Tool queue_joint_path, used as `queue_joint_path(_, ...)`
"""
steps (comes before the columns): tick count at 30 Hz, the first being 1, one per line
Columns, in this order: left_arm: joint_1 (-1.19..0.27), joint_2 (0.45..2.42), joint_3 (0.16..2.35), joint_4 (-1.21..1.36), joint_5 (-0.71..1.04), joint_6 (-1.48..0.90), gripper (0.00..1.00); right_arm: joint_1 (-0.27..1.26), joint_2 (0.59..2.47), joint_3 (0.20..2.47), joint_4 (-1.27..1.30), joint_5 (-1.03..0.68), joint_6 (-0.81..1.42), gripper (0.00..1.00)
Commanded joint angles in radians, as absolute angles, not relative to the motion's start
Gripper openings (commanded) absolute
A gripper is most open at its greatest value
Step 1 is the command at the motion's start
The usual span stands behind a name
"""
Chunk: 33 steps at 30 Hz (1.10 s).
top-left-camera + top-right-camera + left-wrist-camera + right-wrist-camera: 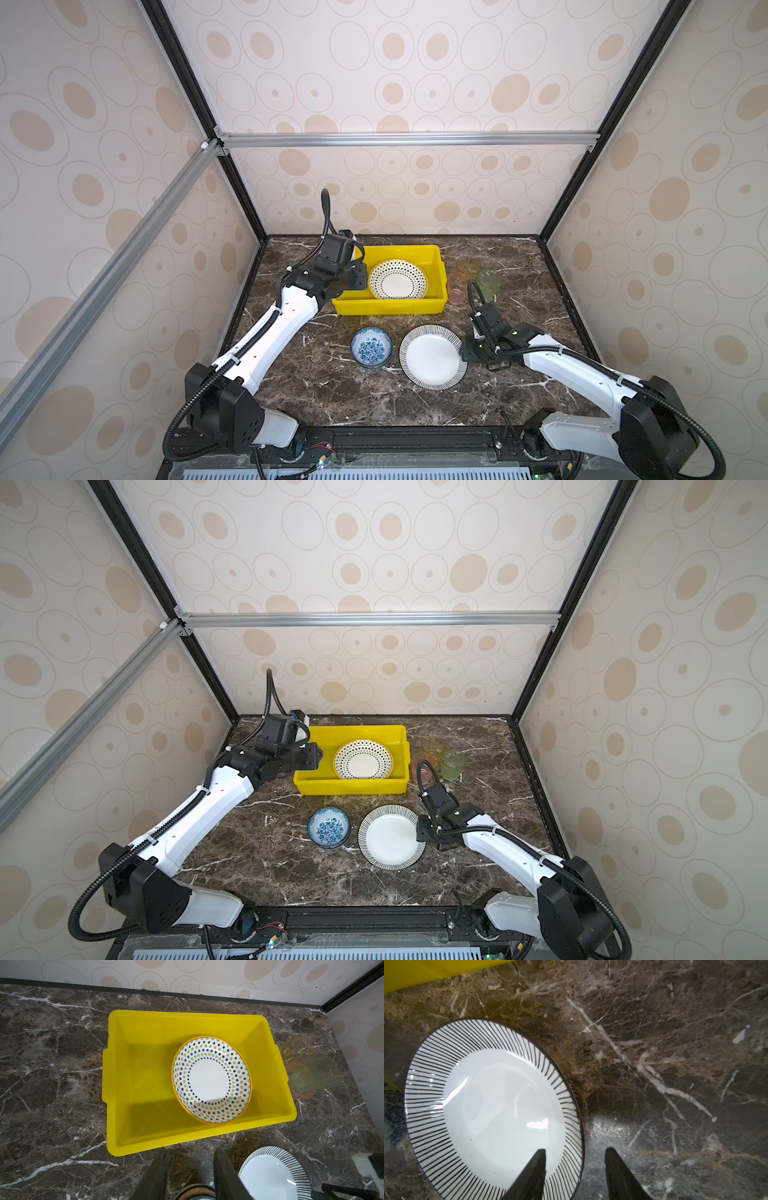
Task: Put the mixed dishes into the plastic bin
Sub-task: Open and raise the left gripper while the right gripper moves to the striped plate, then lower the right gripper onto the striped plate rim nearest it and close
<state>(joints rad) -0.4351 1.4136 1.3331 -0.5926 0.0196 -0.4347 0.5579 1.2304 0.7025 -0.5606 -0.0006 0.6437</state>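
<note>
Already one dish is home: a dotted plate point(397, 279) lies flat inside the yellow bin point(390, 307), towards its right end, with bare floor beside it. Five dishes are left out on the dark marble tabletop point(332, 395), so by my reading you are early in the job.

Your right gripper point(575, 1149) is low at the right edge of the striped-rim plate point(432, 357). Its jaws are spread and straddle the rim, one finger over the white inside and one outside, pinching nothing yet. Your left gripper point(191, 1149) hangs above the bin's left end, jaws spread and empty.

A blue-floral bowl point(371, 347) sits just beside the striped plate, in front of the bin.

Three tinted cups stand huddled just off the bin's right wall: an amber cup point(467, 266) at the back, a pink cup point(457, 291) nearest the bin and a green cup point(489, 282) to the outside.

I judge the left arm over the bin could crowd a drop there. The close-packed cups leave little room for fingers.
</note>
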Motion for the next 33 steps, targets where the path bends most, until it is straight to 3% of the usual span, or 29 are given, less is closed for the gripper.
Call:
queue_joint_path(1,-0.442,1.396,1.329,-0.566,0.013,-0.449,0.37,0.557,1.253,0.686,-0.537,-0.003,0.654,0.47)
queue_joint_path(16,-0.442,1.42,1.327,-0.561,0.014,-0.441,0.37,0.557,1.369,0.716,-0.529,0.011,0.632,0.35)
queue_joint_path(33,-0.441,1.44,1.322,-0.565,0.009,-0.442,0.37,0.554,1.38,0.696,-0.503,-0.008,0.64,0.2)
